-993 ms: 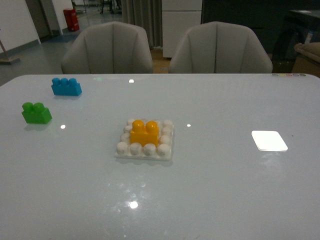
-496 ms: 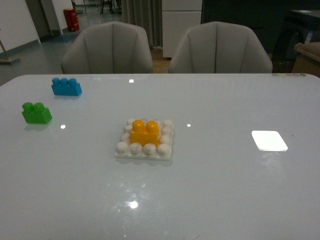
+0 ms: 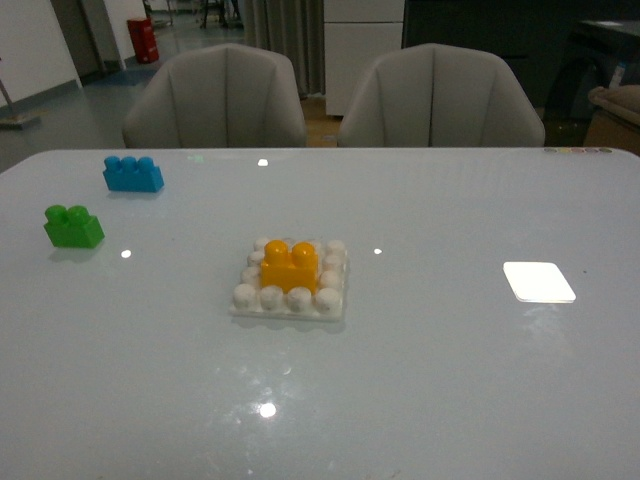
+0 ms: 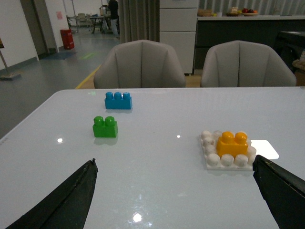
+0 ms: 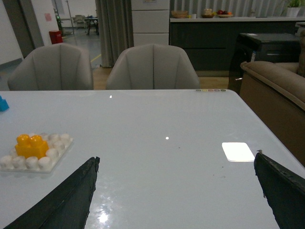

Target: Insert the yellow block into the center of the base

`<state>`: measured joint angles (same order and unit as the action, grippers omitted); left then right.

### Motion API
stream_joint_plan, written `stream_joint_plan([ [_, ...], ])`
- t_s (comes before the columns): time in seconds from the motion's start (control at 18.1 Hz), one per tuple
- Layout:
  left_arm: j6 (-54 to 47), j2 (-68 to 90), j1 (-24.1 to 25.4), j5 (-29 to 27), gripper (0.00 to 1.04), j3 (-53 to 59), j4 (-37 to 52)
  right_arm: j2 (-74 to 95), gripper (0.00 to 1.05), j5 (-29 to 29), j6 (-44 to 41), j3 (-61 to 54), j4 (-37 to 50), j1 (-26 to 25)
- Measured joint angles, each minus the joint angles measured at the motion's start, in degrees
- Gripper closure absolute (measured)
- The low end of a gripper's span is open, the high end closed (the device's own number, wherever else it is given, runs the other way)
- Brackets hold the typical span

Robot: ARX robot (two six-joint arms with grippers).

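So the yellow block (image 3: 290, 265) is sitting upright in the middle of the base (image 3: 288, 300), ringed by the base's white studs, about mid-tabletop (image 3: 420, 380). The green brick (image 3: 73, 226) and blue brick (image 3: 132, 173) are off to the left, well apart from it, and a white patch (image 3: 539, 281) lies to the right. Both claws are spread wide, gripping nothing: left claw (image 4: 176, 191) and right claw (image 5: 176, 191) each show 2 dark fingers off the tabletop.

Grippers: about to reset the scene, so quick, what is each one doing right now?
Left gripper: open, holding nothing.
Right gripper: open, holding nothing.
The yellow block sits on the base.
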<state>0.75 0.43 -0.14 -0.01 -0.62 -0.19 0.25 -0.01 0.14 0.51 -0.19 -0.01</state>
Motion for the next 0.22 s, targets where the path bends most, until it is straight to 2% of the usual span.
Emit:
stream_joint_plan([
  [0.22, 0.00, 0.00, 0.00, 0.00, 0.07, 0.00, 0.00, 0.00, 0.06, 0.00, 0.00, 0.00, 0.00, 0.00],
])
